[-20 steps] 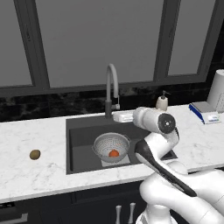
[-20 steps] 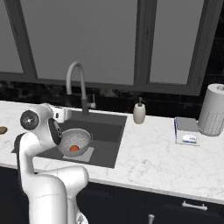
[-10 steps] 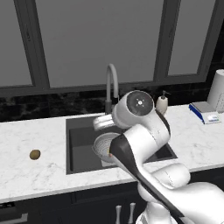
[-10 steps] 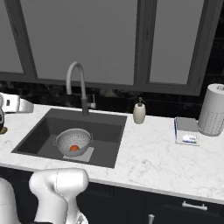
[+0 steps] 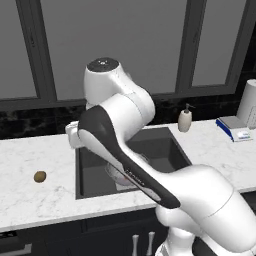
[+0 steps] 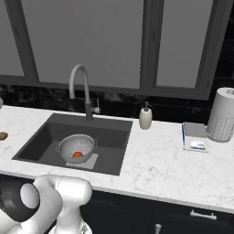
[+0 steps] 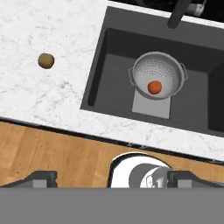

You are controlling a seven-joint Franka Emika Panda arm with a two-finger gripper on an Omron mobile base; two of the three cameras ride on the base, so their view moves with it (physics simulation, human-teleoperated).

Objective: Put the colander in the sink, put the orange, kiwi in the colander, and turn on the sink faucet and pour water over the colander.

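The silver colander (image 6: 77,147) stands on the pale drain plate in the dark sink (image 6: 41,141), with the orange (image 6: 77,155) inside it. From above I see the colander (image 7: 158,78) and the orange (image 7: 154,87) in the sink (image 7: 109,78). The olive-brown kiwi (image 7: 46,60) lies on the white counter left of the basin, and it is also the kiwi (image 5: 40,176) and the kiwi (image 6: 2,135). The faucet (image 6: 80,87) arches over the back rim. My gripper (image 7: 112,177) hangs open and empty, high over the counter's front edge.
A cream soap dispenser (image 6: 146,117) stands right of the sink. Farther right are a blue-and-white box (image 6: 195,136) and a paper towel roll (image 6: 222,114). My own arm (image 5: 125,145) covers much of the basin in the left base view. Wooden floor (image 7: 52,157) lies below the counter edge.
The arm has swung up and to the left, away from the sink. The orange stays in the colander, and the kiwi has not moved.
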